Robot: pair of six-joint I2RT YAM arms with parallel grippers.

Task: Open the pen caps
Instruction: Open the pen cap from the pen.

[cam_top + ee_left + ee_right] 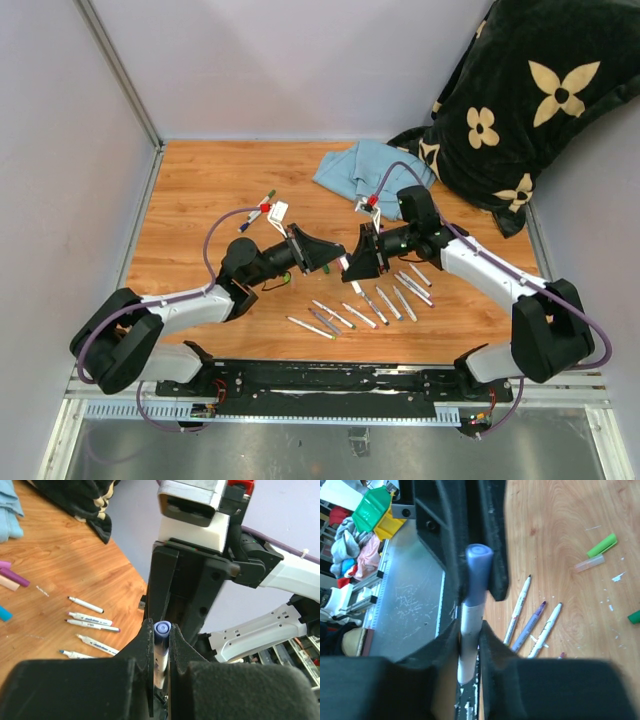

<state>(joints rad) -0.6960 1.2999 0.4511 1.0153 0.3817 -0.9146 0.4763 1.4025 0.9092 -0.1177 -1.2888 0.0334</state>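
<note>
Both grippers meet above the middle of the table on one white-barrelled marker [343, 264]. My left gripper [161, 626] is shut on its blue-purple pen cap [162, 629], whose round end shows between the fingertips. In the right wrist view, my right gripper [469, 631] has its fingers lying against both sides of the white barrel [470, 617]. The same cap [478, 562] sticks out beyond them, between the left arm's black fingers. In the top view the left gripper [328, 262] and right gripper [354, 262] nearly touch tip to tip.
Several uncapped markers [365, 305] lie in a row on the wooden table in front of the grippers. Loose caps lie about: green [601, 545], purple [12, 576]. A few capped markers [258, 212] lie at the back left. A blue cloth [365, 170] and a dark flowered blanket [530, 100] fill the back right.
</note>
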